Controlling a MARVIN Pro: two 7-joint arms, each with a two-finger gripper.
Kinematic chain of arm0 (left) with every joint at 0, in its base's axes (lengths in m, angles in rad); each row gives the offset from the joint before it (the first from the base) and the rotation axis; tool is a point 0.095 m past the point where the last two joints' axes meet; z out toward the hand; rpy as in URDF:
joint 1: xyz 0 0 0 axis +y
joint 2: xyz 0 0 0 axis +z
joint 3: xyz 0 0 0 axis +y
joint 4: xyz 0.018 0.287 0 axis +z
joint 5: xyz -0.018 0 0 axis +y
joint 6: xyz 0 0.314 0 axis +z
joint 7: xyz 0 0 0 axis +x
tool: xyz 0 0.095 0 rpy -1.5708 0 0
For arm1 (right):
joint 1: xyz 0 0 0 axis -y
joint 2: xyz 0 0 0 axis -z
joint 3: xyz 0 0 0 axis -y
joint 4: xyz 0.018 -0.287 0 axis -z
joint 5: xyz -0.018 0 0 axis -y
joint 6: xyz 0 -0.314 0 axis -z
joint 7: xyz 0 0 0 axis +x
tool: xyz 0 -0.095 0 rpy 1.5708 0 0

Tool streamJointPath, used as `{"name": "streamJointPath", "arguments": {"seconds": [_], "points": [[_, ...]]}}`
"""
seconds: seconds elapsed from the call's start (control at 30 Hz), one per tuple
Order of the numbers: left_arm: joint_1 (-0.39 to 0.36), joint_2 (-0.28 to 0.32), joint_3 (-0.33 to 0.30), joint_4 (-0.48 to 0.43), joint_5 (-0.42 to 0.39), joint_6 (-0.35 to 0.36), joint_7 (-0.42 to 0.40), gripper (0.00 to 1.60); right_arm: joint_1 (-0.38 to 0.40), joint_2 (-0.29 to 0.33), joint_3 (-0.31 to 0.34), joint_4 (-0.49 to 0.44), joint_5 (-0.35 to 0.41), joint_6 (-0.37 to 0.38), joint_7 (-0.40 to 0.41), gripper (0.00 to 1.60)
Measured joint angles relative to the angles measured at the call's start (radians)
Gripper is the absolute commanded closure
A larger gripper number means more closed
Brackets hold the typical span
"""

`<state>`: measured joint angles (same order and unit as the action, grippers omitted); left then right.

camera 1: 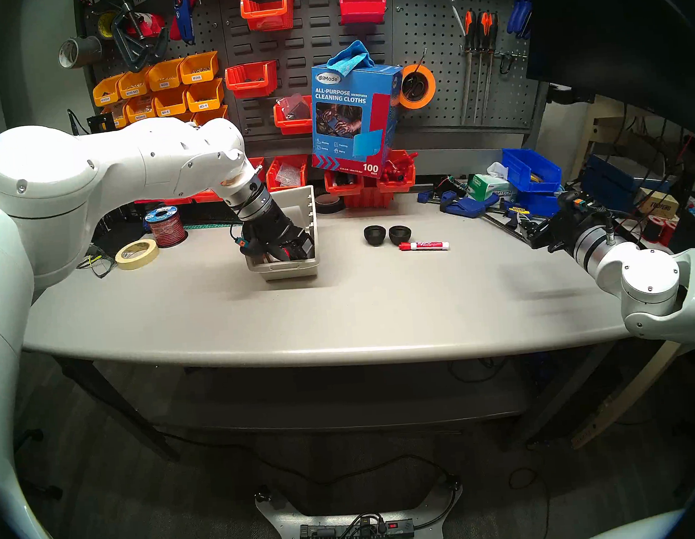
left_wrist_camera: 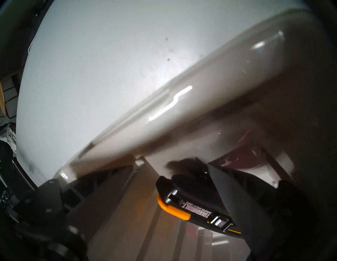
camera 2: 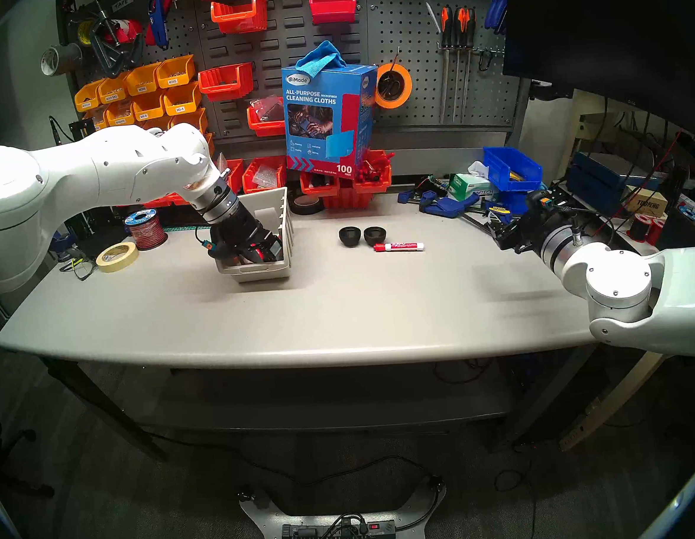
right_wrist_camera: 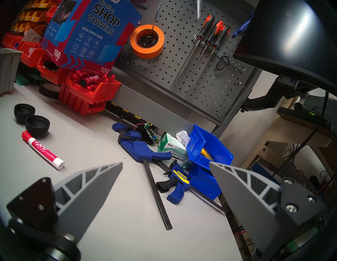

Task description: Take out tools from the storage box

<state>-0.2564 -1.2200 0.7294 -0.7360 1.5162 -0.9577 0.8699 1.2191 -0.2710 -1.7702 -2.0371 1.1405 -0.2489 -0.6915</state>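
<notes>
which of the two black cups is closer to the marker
The right-hand black cup, nearly touching the marker's red cap; the other black cup sits beyond it, toward the beige bin.

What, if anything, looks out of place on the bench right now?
Only the cleaning-cloth box: it perches tilted on top of the red bins at the back of the table instead of standing flat, and a blue cloth sticks out of its top. Nothing looks spilled or damaged.

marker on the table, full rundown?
The marker is a white Expo dry-erase marker with a red cap and a red label, plastic by the look. It lies flat on the grey table, capped, just in front of two black cups, close to the nearer one; contact unclear. No gripper touches it.
</notes>
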Motion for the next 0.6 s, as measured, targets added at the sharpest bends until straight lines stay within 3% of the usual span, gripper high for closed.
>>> {"name": "streamJointPath", "arguments": {"seconds": [0.43,0.6], "points": [[-0.103,0.029,0.103,-0.124,0.068,-0.004,-0.002,0.00,0.001,-0.005,-0.004,-0.001,0.003,-0.004,0.000,0.00],[-0.135,0.030,0.113,-0.146,0.085,-0.004,-0.003,0.00,0.001,-0.007,-0.005,-0.001,0.004,-0.006,0.000,0.00]]}}
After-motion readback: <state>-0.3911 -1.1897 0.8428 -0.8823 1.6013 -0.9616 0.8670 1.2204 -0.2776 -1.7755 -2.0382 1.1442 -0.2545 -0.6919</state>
